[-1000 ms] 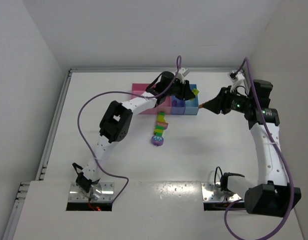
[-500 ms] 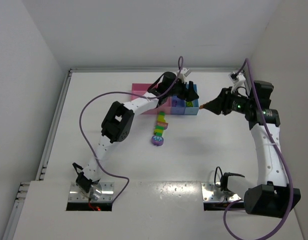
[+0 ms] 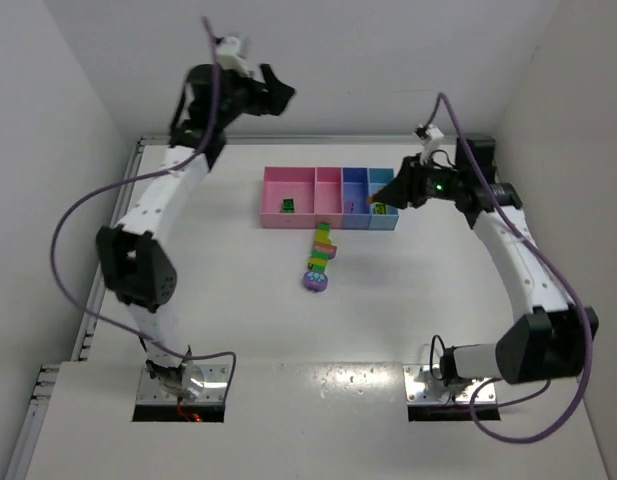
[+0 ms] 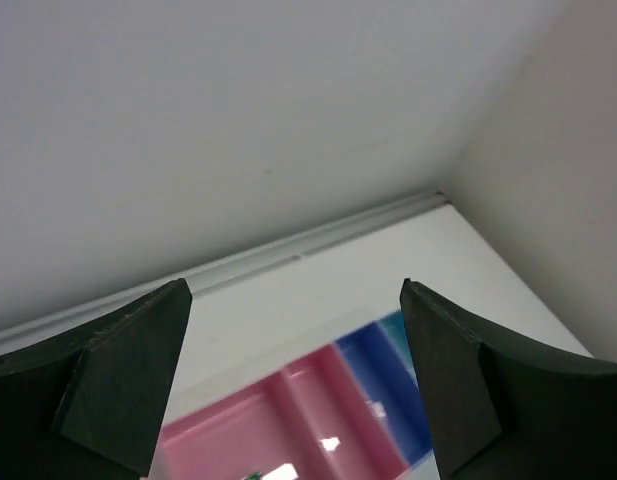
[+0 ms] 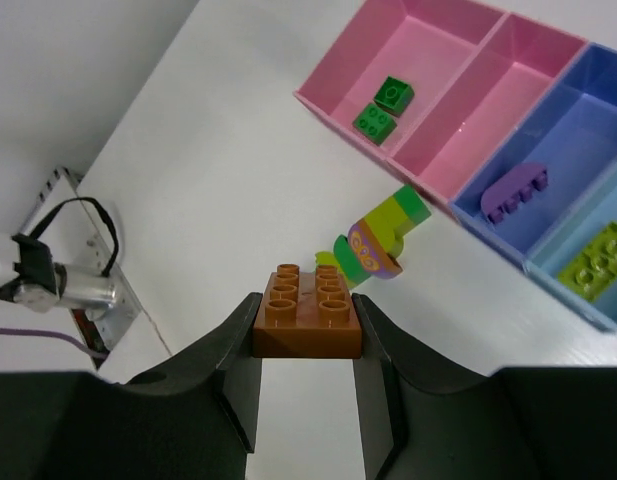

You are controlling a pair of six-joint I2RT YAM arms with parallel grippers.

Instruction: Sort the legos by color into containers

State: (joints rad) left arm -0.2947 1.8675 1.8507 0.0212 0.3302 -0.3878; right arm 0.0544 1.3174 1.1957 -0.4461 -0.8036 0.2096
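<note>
The right tool (image 5: 306,318) clamps an orange brick (image 5: 308,328) in the air short of the light-blue end of the tray (image 3: 288,171). The left tool (image 4: 293,292), jaws apart and empty, hangs high short of the tray. Released here, the orange brick would land on the table outside the tray.
</note>
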